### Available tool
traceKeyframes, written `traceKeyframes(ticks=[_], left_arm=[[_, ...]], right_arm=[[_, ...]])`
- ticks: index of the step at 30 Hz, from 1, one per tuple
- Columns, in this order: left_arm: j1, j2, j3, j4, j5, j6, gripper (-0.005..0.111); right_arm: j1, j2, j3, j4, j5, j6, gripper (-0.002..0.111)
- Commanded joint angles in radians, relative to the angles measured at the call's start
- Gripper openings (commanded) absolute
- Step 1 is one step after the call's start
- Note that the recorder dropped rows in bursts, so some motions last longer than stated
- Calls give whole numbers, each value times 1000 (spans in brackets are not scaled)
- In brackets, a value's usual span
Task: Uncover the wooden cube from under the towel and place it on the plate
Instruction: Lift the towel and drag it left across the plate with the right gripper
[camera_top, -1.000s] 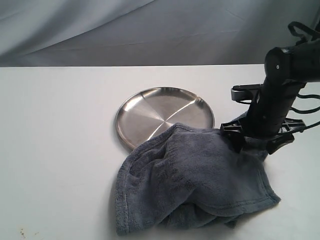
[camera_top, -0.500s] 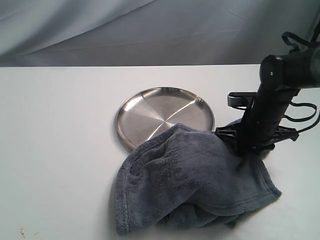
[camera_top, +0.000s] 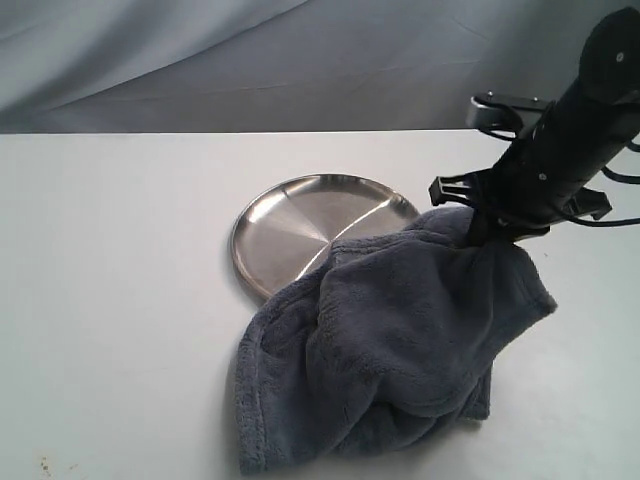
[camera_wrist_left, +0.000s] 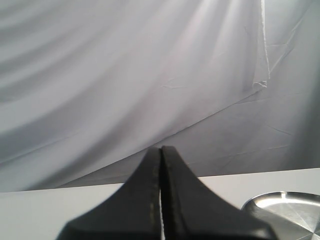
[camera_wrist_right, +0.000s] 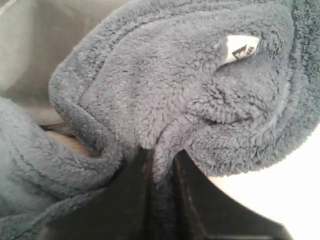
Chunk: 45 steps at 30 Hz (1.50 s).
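Note:
The slate-grey towel (camera_top: 390, 350) lies bunched on the white table and overlaps the near right rim of the steel plate (camera_top: 290, 225). My right gripper (camera_top: 492, 232) is shut on the towel's upper right edge and holds that side raised. In the right wrist view the fleece towel (camera_wrist_right: 165, 85) is pinched between the jaws of the right gripper (camera_wrist_right: 162, 156). A tan sliver of the wooden cube (camera_wrist_right: 67, 141) shows under a fold there; in the exterior view the cube is hidden. My left gripper (camera_wrist_left: 161, 150) is shut on nothing, above the table, with the plate (camera_wrist_left: 285, 205) off to one side.
A grey cloth backdrop (camera_top: 300, 60) hangs behind the table's far edge. The white tabletop (camera_top: 110, 300) stretches left of the plate and towel. A small white label (camera_wrist_right: 240, 48) is sewn on the towel.
The right gripper has closed on the towel's right edge and risen up, lifting that side off the table. The plate has stayed put.

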Motion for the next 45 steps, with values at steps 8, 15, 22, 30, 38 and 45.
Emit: traceKeyframes(ticks=[8,15,22,30,38,45], left_arm=[[2,-3,3,-1,-9,-5,0],[2,-3,3,-1,-9,-5,0],[2,-3,3,-1,-9,-5,0],[2,-3,3,-1,-9,-5,0],[2,-3,3,-1,-9,-5,0],[2,-3,3,-1,-9,-5,0]], right_arm=[[43,-130,-3,182,-70,-171,0],[152,-152,-3,206,-124,-182,0],[256,-162,-3,210,-173,-182,0],[364,-162,-3,251,-230,-201,0],[463,-162,-3,273,-287,-205,0],[540,-162,-3,310,-359,-205,0]])
